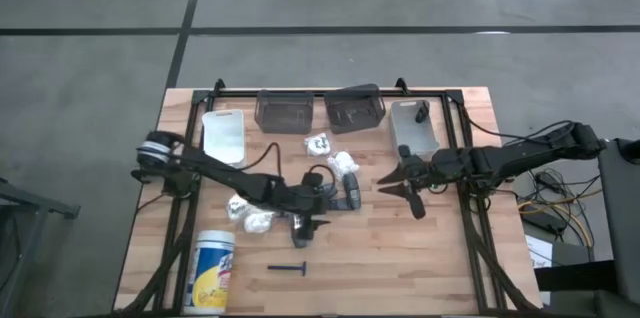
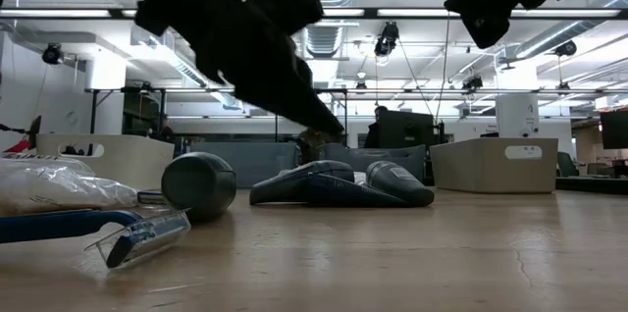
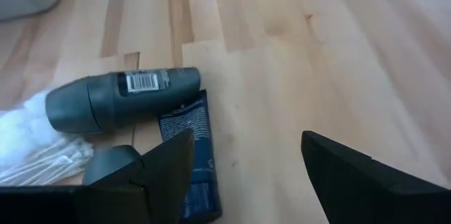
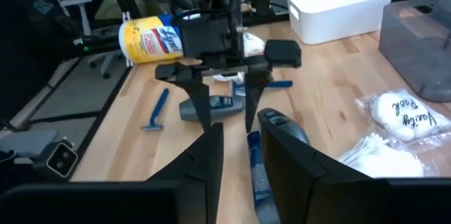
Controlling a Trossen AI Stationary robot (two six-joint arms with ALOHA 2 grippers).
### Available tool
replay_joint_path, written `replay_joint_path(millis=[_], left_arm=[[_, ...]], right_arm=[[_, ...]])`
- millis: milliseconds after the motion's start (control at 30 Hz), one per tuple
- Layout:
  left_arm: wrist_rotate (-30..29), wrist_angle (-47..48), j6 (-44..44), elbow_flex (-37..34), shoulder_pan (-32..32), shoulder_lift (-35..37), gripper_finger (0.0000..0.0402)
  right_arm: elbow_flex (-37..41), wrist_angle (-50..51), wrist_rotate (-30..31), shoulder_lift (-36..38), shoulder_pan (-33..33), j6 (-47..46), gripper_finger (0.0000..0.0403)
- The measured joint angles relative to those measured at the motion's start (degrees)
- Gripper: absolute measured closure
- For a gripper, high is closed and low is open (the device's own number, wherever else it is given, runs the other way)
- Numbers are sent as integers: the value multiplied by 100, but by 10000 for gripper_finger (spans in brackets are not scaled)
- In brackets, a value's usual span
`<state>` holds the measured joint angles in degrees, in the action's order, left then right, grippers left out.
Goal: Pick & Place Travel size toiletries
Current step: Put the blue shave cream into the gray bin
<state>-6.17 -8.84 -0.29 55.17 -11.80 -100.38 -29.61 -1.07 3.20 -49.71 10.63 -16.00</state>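
Black fingers of the left gripper (image 1: 303, 230) stand well apart with nothing between them, poised over bare wood just beside a dark grey oblong roll-on tube with a barcode label (image 3: 123, 99) and a flat dark blue sachet (image 3: 192, 155) that lies partly under it. Both sit near the middle of the pale butcher-block table (image 1: 400, 258), in a loose cluster with small white packets (image 1: 342, 163) and a clear bag of cotton swabs (image 1: 256, 222). A thin blue razor (image 1: 290, 269) lies apart, toward the front edge, and a white wipes canister with blue-and-yellow label (image 1: 211, 271) lies on its side at the front left corner. The right gripper (image 1: 408, 190) hangs off the surface right of centre, its jaws narrowed to a slim gap and empty, pointed toward the cluster. Along the far edge: a white bin (image 1: 224, 136), two clear dark-tinted bins (image 1: 283, 110), and a grey bin (image 1: 416, 126) with a small black piece inside. Judged step: left arm lining up a pick on the grey tube, not yet in contact. Next move calls for shifting the open jaws sideways to straddle the tube across its width, dropping to the wood, and closing without catching the sachet beneath. Round tube may roll if nudged.
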Motion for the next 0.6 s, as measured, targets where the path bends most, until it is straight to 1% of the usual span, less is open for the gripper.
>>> replay_joint_path(millis=[200, 333, 467, 600], left_arm=[[-15, -4, -113, 125, 196, -369, 135], [-20, 40, -400, 14, 386, -397, 135], [-16, 88, -682, -143, 502, -425, 135], [6, 26, -738, -160, 498, -581, 135]], right_arm=[[15, -55, -2, -247, 0, 131, 329], [17, -147, -4, -436, 0, 235, 337], [15, -143, -11, -618, 0, 315, 333], [-2, -346, -13, -788, 0, 409, 320]])
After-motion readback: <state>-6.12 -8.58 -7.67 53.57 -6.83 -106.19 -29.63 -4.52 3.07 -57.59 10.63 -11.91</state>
